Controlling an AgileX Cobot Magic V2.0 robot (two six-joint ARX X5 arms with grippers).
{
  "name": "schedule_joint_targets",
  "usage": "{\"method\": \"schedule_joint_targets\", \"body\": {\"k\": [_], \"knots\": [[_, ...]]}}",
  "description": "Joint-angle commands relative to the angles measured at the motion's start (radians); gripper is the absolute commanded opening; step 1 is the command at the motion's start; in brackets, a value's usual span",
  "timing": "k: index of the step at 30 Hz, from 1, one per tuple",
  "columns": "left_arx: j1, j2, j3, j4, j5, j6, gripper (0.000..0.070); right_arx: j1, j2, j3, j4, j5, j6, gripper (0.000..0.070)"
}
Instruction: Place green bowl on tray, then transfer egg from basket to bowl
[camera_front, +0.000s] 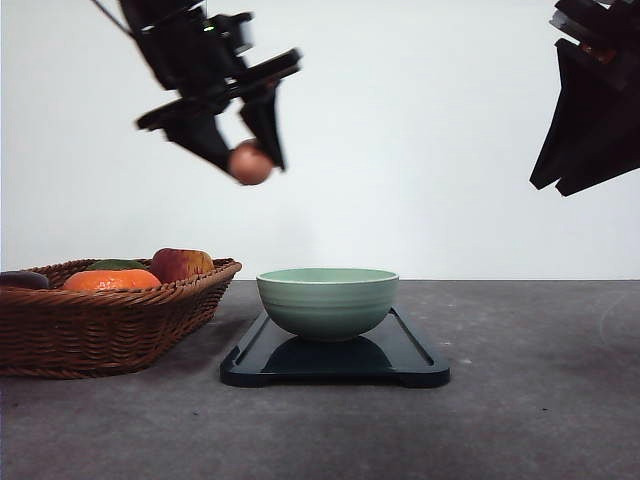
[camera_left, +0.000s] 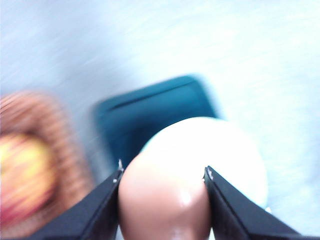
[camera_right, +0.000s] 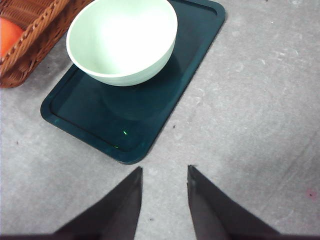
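Observation:
The pale green bowl (camera_front: 327, 300) stands upright on the dark tray (camera_front: 335, 362) at mid table, and its inside holds nothing (camera_right: 122, 37). My left gripper (camera_front: 250, 160) is raised high, between basket and bowl, shut on a pinkish-brown egg (camera_front: 250, 163). In the left wrist view the egg (camera_left: 165, 200) sits pinched between the two dark fingers, with the blurred bowl and tray (camera_left: 150, 115) below it. The wicker basket (camera_front: 100, 320) stands at the left. My right gripper (camera_right: 164, 172) hangs open over bare table beside the tray (camera_right: 135, 115).
The basket holds an orange (camera_front: 110, 279), a reddish apple (camera_front: 182, 264) and a dark item (camera_front: 22, 279) at its left edge. Grey tabletop extends to the right of the tray. A white wall stands behind.

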Motion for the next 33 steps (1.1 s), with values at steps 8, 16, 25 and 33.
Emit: {"method": "schedule_joint_targets", "body": {"k": [8,16,25,33], "knots": [[-0.079,0.110,0.025,0.117,-0.001,0.014,0.0177,0.004,0.008,0.003,0.011,0.002,-0.009,0.0174],[-0.093,0.196,0.025,0.160,-0.005,0.014,0.0177,0.004,0.008,0.003,0.011,0.002,-0.010,0.0174],[-0.097,0.272,0.025,0.161,-0.006,0.013,0.0177,0.004,0.008,0.003,0.011,0.000,-0.011,0.0174],[-0.108,0.308,0.025,0.158,-0.006,0.013,0.0186,0.004,0.008,0.003,0.010,-0.001,-0.011,0.0174]]}}
